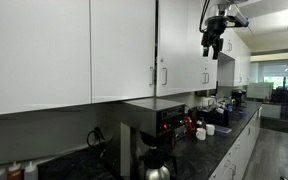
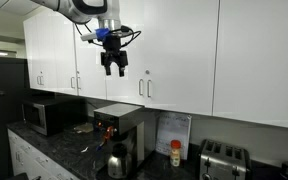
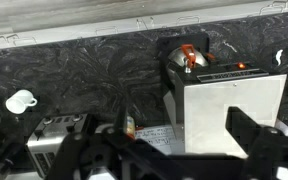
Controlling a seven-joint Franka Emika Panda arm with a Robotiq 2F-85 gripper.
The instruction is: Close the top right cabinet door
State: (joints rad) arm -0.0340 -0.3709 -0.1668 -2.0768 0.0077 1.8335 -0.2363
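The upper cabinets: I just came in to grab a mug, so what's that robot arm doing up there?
A Panda arm holds its hand up in front of the white upper cabinets, above the coffee machine. The hand is open and empty, and it does not appear to touch any door or handle. The doors look shut or nearly so in both exterior views. I cannot tell whether one is ajar.
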